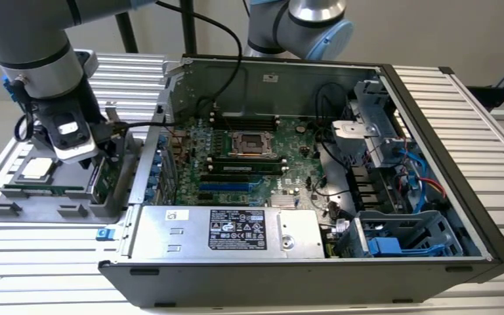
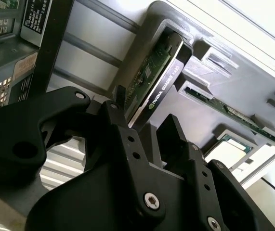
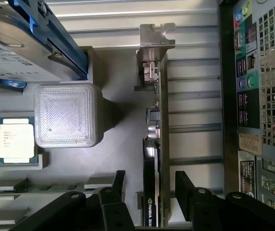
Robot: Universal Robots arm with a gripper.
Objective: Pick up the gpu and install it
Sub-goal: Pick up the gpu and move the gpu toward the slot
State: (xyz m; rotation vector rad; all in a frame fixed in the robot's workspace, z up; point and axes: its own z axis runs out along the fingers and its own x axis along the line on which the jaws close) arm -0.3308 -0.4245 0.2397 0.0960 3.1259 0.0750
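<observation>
1. At the exterior view's left, beside the open computer case [image 1: 427, 138], the arm points down. The gripper [image 3: 150, 175] has its fingers spread apart.
2. The gpu [image 3: 157, 120] stands on edge in a grey holder [image 3: 113, 149], with its silver bracket [image 3: 156, 36] farthest away.
3. The card's middle sits between the fingers, with a gap on each side.
</observation>
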